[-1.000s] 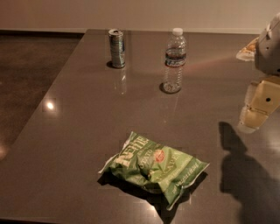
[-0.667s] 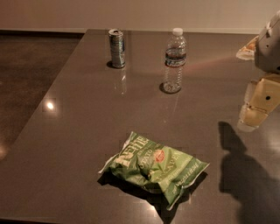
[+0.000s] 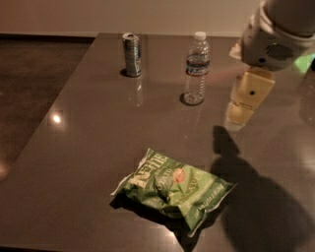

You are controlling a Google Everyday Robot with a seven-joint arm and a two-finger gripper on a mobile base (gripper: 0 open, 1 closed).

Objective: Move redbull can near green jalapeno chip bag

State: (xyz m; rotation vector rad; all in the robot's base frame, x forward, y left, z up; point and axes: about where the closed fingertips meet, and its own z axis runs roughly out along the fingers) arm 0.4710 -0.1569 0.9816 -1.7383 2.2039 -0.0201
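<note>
Camera view: up front, green jalapeno chip bag (image 3: 174, 189) flat on glossy brown table (image 3: 74, 147); right, gripper (image 3: 240, 112) over tabletop, open and empty; beyond, water bottle (image 3: 196, 69), redbull can (image 3: 131, 54) upright, well apart from bag; dark floor (image 3: 29, 74) left, pale wall (image 3: 147, 15) behind.

Upper right: gripper (image 3: 239, 114) held above table (image 3: 88, 147), arm (image 3: 280, 29) cut off by top edge. Table clipped at bottom, right. Print on redbull can (image 3: 131, 54) not made out.
</note>
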